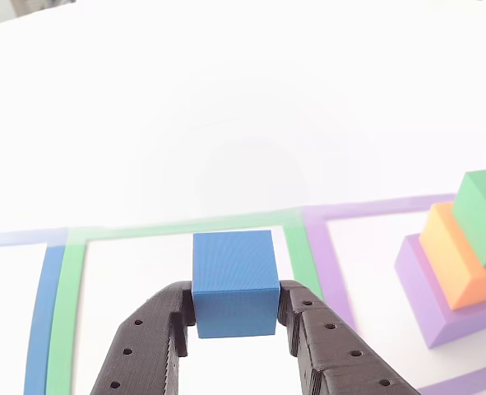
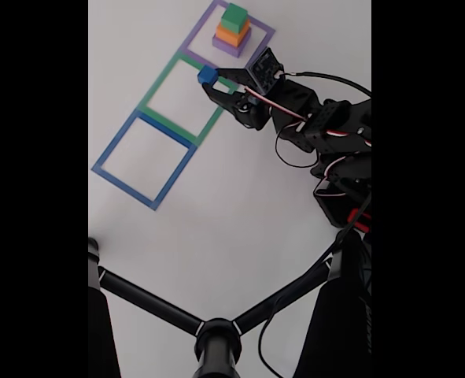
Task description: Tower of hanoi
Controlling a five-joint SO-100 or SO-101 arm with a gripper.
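**Q:** Other view first: what sat closest to the lens?

**A:** At the bottom centre, the gripper (image 1: 235, 309) showed two black perforated fingers (image 1: 144, 346) rising from the lower edge. They pinched the blue block (image 1: 234, 280) from left and right, pressed against its lower sides.

**Q:** Where was that block on the table?

**A:** It appeared within the green taped outline (image 1: 78, 280), at the lower middle of the frame. A blue taped outline (image 1: 41, 313) ran along the far lower left. Whether the block touched the white table (image 1: 226, 107) or hung just above it, I could not tell.

**Q:** And farther back?

**A:** At the right edge, inside the purple taped outline (image 1: 333, 247), the purple block (image 1: 428, 288) lay lowest, the orange block (image 1: 452, 259) on it, and the green block (image 1: 485, 214) on top, cut off by the frame.

**Q:** What did the fixed view add?

**A:** A black stand (image 2: 216, 339) filled the bottom. Higher up, the three outlines ran diagonally from middle left to top centre, and the arm (image 2: 319, 126) reached in from the right.
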